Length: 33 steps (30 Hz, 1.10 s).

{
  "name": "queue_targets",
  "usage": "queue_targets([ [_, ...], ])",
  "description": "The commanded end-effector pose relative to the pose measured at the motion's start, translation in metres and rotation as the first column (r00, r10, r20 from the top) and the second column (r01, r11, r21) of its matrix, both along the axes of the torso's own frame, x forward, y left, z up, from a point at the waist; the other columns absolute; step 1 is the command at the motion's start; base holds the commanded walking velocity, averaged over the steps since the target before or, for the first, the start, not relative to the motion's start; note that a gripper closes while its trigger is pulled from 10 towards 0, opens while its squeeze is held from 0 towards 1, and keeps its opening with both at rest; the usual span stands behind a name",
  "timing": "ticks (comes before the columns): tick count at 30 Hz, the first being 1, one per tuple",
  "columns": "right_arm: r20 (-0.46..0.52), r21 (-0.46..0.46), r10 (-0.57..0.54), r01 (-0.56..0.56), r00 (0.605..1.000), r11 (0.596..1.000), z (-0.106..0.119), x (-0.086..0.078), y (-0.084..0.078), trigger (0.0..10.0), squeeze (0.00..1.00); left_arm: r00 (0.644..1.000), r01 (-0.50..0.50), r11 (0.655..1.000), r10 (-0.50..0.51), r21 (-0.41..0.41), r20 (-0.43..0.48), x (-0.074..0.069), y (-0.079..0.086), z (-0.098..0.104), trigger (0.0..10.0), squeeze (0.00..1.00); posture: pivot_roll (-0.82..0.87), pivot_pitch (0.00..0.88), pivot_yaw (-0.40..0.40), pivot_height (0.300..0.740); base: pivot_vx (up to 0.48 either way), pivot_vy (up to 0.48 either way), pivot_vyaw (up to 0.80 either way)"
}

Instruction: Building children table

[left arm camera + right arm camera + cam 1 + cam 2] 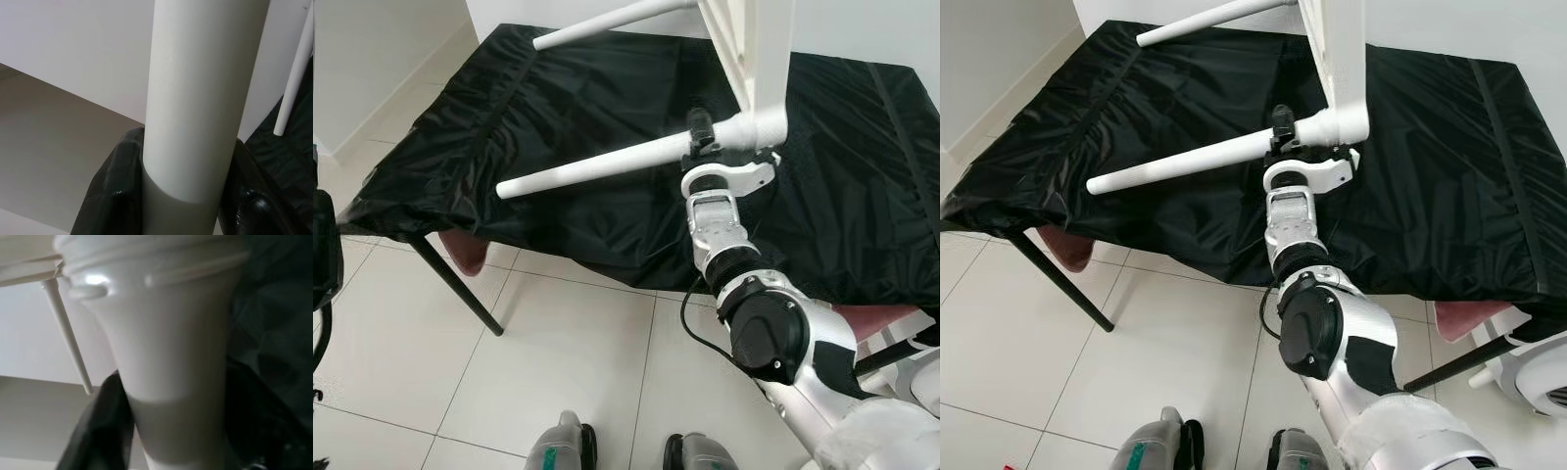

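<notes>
Right wrist view, right gripper (171, 431) clamping white leg (166, 347)

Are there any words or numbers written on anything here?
No text can be read anywhere.
The white table leg held by the right claw is plain.
The black cloth bears no print.
The leg between the left claw's fingers has no label.
</notes>
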State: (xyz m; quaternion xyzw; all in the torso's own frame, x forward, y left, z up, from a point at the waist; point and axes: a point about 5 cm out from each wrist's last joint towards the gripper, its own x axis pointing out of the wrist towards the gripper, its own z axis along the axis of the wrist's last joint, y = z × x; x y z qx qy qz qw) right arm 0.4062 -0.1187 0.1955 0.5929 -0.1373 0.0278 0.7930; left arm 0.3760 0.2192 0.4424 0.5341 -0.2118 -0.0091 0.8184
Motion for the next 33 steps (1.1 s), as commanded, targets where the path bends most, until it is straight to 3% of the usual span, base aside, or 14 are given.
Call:
queue_targets([
  [1,0.044,0.0,-0.034,0.034,0.998,0.999,0.012,0.002,-0.005,0.0,0.0,0.992,0.062,0.985,-0.042,-0.16,0.122,-0.013,0.009,0.022,10.0,0.0,0.16,0.0,0.045,0.74,0.0,0.0,0.0],
  [8,0.136,-0.084,-0.147,0.159,0.98,0.984,0.029,0.001,-0.034,0.0,0.0,0.993,0.085,0.98,-0.068,-0.18,0.098,-0.014,0.009,0.016,10.0,0.0,0.15,0.003,0.046,0.74,0.0,0.0,0.0],
  [11,0.241,-0.117,-0.222,0.256,0.945,0.96,0.052,-0.001,-0.058,0.0,0.0,0.994,0.094,0.976,-0.079,-0.198,0.079,-0.012,0.01,0.01,10.0,0.0,0.14,0.005,0.048,0.74,0.0,0.0,0.0],
  [12,0.241,-0.117,-0.222,0.256,0.945,0.96,0.052,-0.001,-0.058,0.0,0.0,0.994,0.094,0.976,-0.079,-0.198,0.079,-0.012,0.01,0.01,10.0,0.0,0.14,0.005,0.048,0.74,0.0,0.0,0.0],
  [16,0.393,-0.173,-0.287,0.376,0.874,0.91,0.09,-0.008,-0.082,0.0,0.0,0.991,0.128,0.961,-0.117,-0.244,0.059,-0.009,0.005,0.004,10.0,0.0,0.12,0.009,0.04,0.74,0.0,0.0,0.0],
  [19,0.469,-0.201,-0.307,0.439,0.828,0.876,0.109,-0.015,-0.09,0.0,0.0,0.986,0.165,0.947,-0.155,-0.276,0.058,-0.01,0.0,0.003,10.0,0.0,0.11,0.018,0.037,0.74,0.0,0.0,0.0],
  [20,0.469,-0.201,-0.307,0.439,0.828,0.876,0.109,-0.015,-0.09,0.0,0.0,0.986,0.165,0.947,-0.155,-0.276,0.058,-0.01,0.0,0.003,10.0,0.0,0.11,0.018,0.037,0.74,0.0,0.0,0.0],
  [23,0.556,-0.221,-0.333,0.521,0.762,0.825,0.128,-0.028,-0.104,0.0,0.0,0.978,0.205,0.933,-0.202,-0.296,0.041,-0.012,-0.004,0.001,10.0,0.0,0.11,0.024,0.037,0.74,0.0,0.0,0.0],
  [26,0.59,-0.229,-0.338,0.554,0.733,0.801,0.135,-0.034,-0.11,0.0,0.0,0.976,0.217,0.928,-0.216,-0.303,0.036,-0.012,-0.005,0.0,10.0,0.0,0.1,0.032,0.041,0.74,0.0,0.0,0.0],
  [29,0.662,-0.242,-0.361,0.643,0.657,0.726,0.152,-0.055,-0.126,0.0,0.0,0.972,0.227,0.915,-0.233,-0.332,0.023,-0.012,-0.005,-0.005,10.0,0.0,0.1,0.043,0.051,0.74,0.0,0.0,0.0],
  [31,0.662,-0.242,-0.361,0.643,0.657,0.726,0.152,-0.055,-0.126,0.0,0.0,0.972,0.227,0.915,-0.233,-0.332,0.023,-0.012,-0.005,-0.005,10.0,0.0,0.1,0.043,0.051,0.74,0.0,0.0,0.0],
  [32,0.689,-0.248,-0.365,0.677,0.626,0.693,0.159,-0.065,-0.132,0.0,0.0,0.968,0.235,0.905,-0.249,-0.355,0.007,-0.011,-0.005,-0.008,10.0,0.0,0.09,0.048,0.058,0.74,0.0,0.0,0.0],
  [33,0.689,-0.248,-0.365,0.677,0.626,0.693,0.159,-0.065,-0.132,0.0,0.0,0.968,0.235,0.905,-0.249,-0.355,0.007,-0.011,-0.005,-0.008,10.0,0.0,0.09,0.048,0.058,0.74,0.0,0.0,0.0],
])
